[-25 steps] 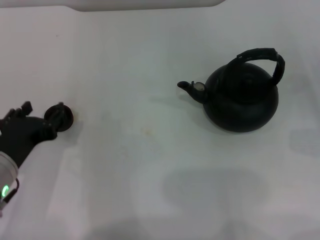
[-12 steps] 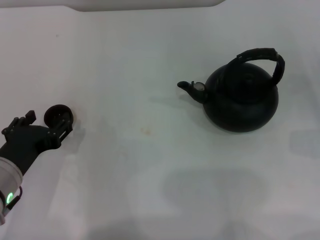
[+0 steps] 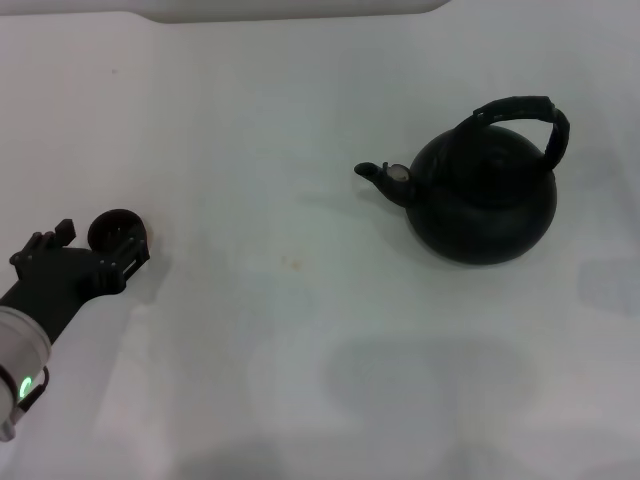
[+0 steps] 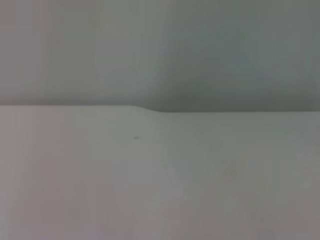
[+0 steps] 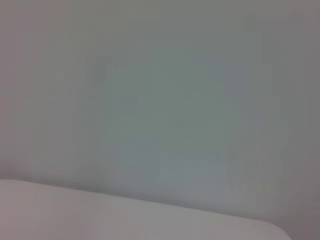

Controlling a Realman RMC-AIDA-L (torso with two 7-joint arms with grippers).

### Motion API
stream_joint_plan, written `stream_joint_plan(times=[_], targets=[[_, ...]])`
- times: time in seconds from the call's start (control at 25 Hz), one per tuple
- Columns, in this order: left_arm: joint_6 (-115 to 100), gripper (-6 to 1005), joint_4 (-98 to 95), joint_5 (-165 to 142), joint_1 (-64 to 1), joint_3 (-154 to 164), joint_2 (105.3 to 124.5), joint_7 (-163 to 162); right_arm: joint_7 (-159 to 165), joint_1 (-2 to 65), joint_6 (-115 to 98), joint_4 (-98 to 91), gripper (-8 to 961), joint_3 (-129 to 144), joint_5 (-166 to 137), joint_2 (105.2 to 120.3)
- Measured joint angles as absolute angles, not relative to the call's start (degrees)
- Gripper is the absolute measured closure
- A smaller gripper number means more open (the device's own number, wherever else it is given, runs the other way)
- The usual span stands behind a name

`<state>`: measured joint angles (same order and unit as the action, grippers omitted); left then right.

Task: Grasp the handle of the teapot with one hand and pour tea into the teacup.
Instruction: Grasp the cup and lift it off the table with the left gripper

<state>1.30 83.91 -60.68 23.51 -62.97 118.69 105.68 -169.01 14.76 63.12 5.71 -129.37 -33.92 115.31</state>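
A: Where is everything sitting?

B: The teapot (image 3: pixel 484 193) is standing upright on the right side of the white table (image 3: pixel 300 330), its handle (image 3: pixel 527 118) arching over the top and its spout pointing toward the robot's left. The teacup (image 3: pixel 113 229) is sitting far off at the left, well apart from the pot.

A: And the arms?

B: The left gripper (image 3: pixel 92 257) is hovering right at the cup, its fingers looking spread, one overlapping the rim. The right gripper is not showing in any view.

A: What is worrying you?

B: That finger is crowding the cup; a small sideways drift is likely tipping or sliding it. And with the cup so far from the spout, any pour is risking a spill unless one is being carried to the other.
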Motion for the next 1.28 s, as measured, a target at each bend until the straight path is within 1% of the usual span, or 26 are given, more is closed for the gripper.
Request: stream_joint_plan(times=[0.16, 0.72, 1.28], targets=[[0.48, 177, 83.68, -60.56, 23.26, -63.09, 118.68, 105.35, -169.01, 14.7, 63.1, 5.74, 308, -129.38, -33.8, 115.28], [-0.09, 174, 80.55, -60.46, 19.31, -63.77, 118.52, 103.35, -169.1, 15.03, 63.01, 5.81, 310, -129.38, -33.78, 115.22], [2.4, 173, 75.83, -60.46, 15.01, -64.43, 117.63, 97.65, -169.1, 15.06, 63.12, 5.8, 312, -129.46, -33.5, 115.22]])
